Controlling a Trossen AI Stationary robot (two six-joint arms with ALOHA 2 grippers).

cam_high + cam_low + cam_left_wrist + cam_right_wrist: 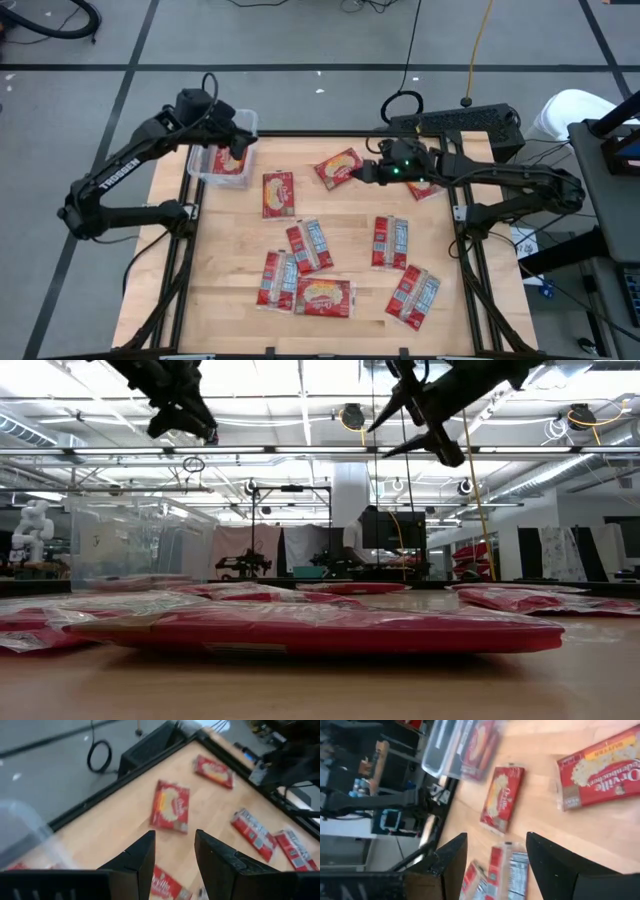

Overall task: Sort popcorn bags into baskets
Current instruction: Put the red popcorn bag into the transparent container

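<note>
My left gripper (236, 140) hangs over the clear basket (200, 168), fingers parted and empty, one popcorn bag (228, 165) inside. The right gripper (362, 172), fingers apart and empty, should descend squarely onto the nearest bag (338, 168) on the counter (350, 230).

One popcorn bag (228, 166) in basket (200, 170)

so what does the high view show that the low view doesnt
Only the high view: the whole layout, with the clear basket at the table's far left corner holding a red bag, eight popcorn bags spread over the wood, and each arm's full reach. Only the low view: the room behind, and both end effectors, left and right, hanging well above the table. Both show the basket, bags and both arms.
</note>
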